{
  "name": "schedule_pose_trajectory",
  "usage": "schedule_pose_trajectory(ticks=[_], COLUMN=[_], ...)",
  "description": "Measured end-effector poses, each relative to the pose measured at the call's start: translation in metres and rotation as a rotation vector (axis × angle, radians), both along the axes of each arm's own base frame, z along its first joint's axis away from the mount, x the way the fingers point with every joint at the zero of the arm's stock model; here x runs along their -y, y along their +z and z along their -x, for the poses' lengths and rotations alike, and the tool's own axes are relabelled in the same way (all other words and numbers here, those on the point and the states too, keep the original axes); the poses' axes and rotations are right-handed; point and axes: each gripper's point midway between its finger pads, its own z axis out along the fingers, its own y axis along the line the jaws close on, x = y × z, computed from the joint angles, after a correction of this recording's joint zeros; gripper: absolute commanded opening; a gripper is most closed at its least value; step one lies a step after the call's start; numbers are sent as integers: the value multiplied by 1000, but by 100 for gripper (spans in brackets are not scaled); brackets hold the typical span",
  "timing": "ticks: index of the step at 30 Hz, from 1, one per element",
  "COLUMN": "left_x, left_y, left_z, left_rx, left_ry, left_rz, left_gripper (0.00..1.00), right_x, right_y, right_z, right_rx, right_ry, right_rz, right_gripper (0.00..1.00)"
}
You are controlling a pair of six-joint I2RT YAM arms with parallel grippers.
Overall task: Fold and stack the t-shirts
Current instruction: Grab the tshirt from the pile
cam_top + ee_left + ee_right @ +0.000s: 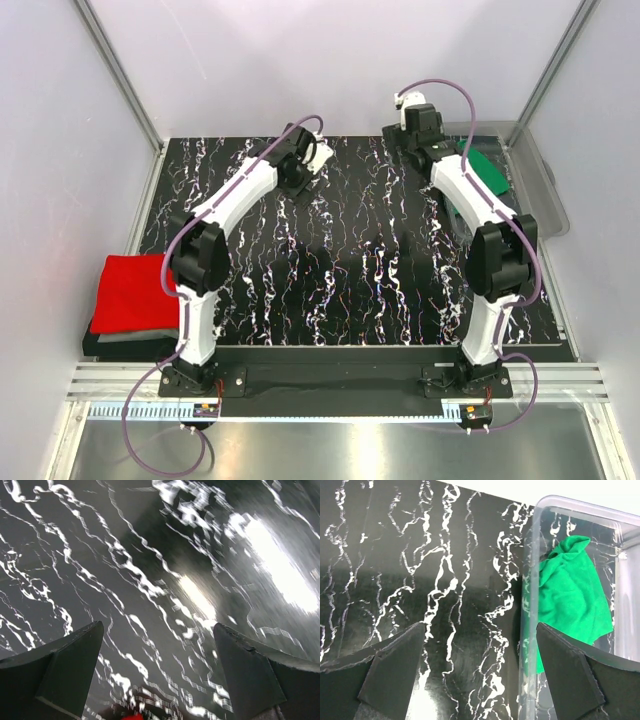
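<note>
1. Green t-shirt lies crumpled in the clear bin at the desk's far right corner, just beside the right pincer, which gapes wide and empty.
2. Left pincer, likewise spread wide and holding nothing, hangs over bare desk near the far edge.
3. Red t-shirt rests folded on the grey t-shirt at the left edge, towards the near corner.
4. Black marble pattern with white veins covers the desk; pale walls enclose it.

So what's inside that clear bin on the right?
A crumpled green t-shirt lies in the bin. Anything beneath it is covered, and the right arm hides part of the bin from above.
</note>
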Motion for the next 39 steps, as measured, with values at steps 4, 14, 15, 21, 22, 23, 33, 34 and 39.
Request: schedule_pose_trajectory(ticks=[4,14,15,21,22,23,33,34,39], left_x=[-5,-29,-29,-29,-30,-31,-44,-45,-49], left_y=[14,19,18,19,19,19,12,12,13], left_z=[16,54,56,56,56,56,65,65,63], left_rx=[-8,-68,-73,-73,-70,-68,-82,-81,-74], left_ry=[-27,-29,-31,-40,-42,-42,-47,-49,-42], left_rz=[-16,-8,-8,-14,-22,-28,-87,-91,-112], left_gripper=[99,99,99,99,99,99,99,99,99], right_x=[30,163,169,199,202,205,186,183,176], right_y=[-1,-31,-38,-94,-102,-110,-135,-136,-140], right_z=[-4,-41,-47,-82,-85,-88,-73,-72,-65], right_rx=[-17,-85,-93,-181,-194,-208,-316,-323,-355], right_ry=[-37,-178,-182,-187,-183,-180,-79,-67,-37], right_rz=[-5,-13,-17,-72,-82,-92,-193,-206,-244], right_gripper=[89,74,73,67,67,66,31,16,0])
